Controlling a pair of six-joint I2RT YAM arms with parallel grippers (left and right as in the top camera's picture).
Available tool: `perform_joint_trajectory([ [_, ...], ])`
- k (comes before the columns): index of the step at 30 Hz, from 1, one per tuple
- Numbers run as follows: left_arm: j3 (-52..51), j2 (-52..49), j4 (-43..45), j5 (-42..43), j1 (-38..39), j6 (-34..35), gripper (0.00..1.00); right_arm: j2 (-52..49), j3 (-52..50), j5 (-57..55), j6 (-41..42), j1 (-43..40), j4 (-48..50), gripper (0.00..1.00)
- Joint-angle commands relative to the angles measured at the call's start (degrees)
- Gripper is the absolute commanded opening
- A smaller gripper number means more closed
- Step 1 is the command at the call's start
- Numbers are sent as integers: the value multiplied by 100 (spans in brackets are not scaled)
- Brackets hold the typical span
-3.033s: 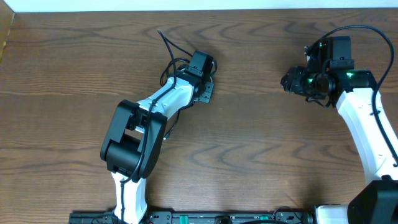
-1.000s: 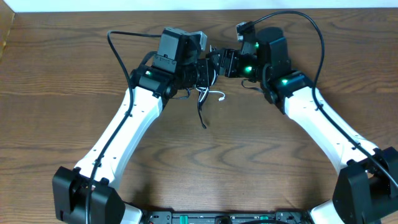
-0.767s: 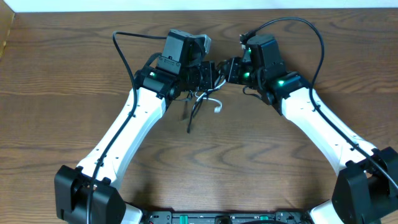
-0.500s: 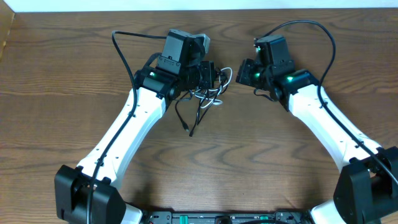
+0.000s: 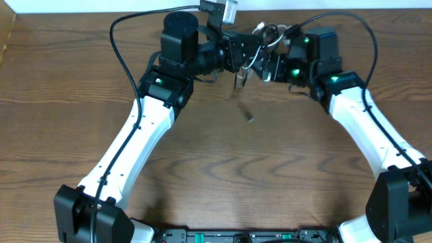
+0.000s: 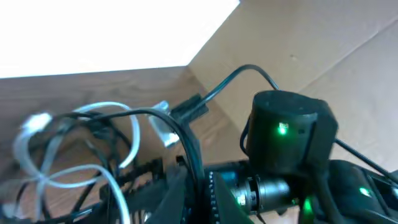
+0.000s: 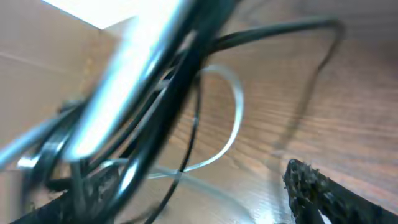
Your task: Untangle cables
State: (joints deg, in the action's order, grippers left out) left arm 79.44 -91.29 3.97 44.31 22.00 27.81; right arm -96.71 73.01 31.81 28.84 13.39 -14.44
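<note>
The left gripper (image 5: 243, 55) closely faces the right gripper (image 5: 271, 65).

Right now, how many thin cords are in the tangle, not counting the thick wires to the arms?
2: a white cord and a black cord, looped together in one bundle near the far edge of the table. Blur may hide more.

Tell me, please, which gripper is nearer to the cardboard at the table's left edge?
Left. The left gripper is far right of the cardboard, at the cables; the right gripper sits just beyond it.
</note>
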Motion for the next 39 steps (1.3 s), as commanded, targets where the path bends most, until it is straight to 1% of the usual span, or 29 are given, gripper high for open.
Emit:
perform_joint_trajectory([
  [1,118,90,170,258,-52,337,8,-7,33,339,540,-210,116,80],
  [3,118,90,197,219,-85,348,8,-7,33,328,667,-339,116,85],
  [5,118,90,203,118,-105,426,8,-7,33,431,756,-442,125,86],
  [8,118,90,260,103,-109,424,8,-7,33,800,675,-520,267,86],
  [9,118,90,258,109,-109,424,8,-7,33,848,577,-520,291,87],
  [14,116,90,249,111,-105,424,7,-7,33,890,612,-514,428,87],
  [20,116,72,-63,90,-103,420,7,-7,33,909,787,-503,723,85],
  [23,116,72,-66,15,-103,426,7,-7,33,881,887,-468,743,83],
  [26,116,72,-61,2,-103,426,7,-9,33,404,918,-284,627,77],
  [27,116,72,-63,2,-103,426,7,-11,33,-68,1027,-155,433,75],
  [28,116,72,-68,2,-105,424,7,-31,33,-267,1060,-83,323,72],
  [30,116,72,-83,2,-105,424,7,-96,33,-507,1084,70,85,60],
  [31,116,72,-87,2,-105,424,8,-151,33,-619,1097,131,-61,51],
  [33,116,72,-85,-44,-122,422,7,-369,33,-1049,1099,201,-590,20],
  [34,116,74,-66,-63,-166,420,7,-494,33,-1244,1097,166,-848,8],
  [35,116,74,-52,-66,-243,420,7,-595,33,-1401,1093,105,-1082,1],
  [37,116,76,-52,-37,-503,428,8,-739,33,-1722,892,-68,-1429,1],
  [38,116,76,-63,-9,-627,452,7,-769,33,-1899,695,-151,-1519,1],
  [39,116,76,-127,4,-831,544,7,-809,33,-2168,332,-289,-1631,1],
])
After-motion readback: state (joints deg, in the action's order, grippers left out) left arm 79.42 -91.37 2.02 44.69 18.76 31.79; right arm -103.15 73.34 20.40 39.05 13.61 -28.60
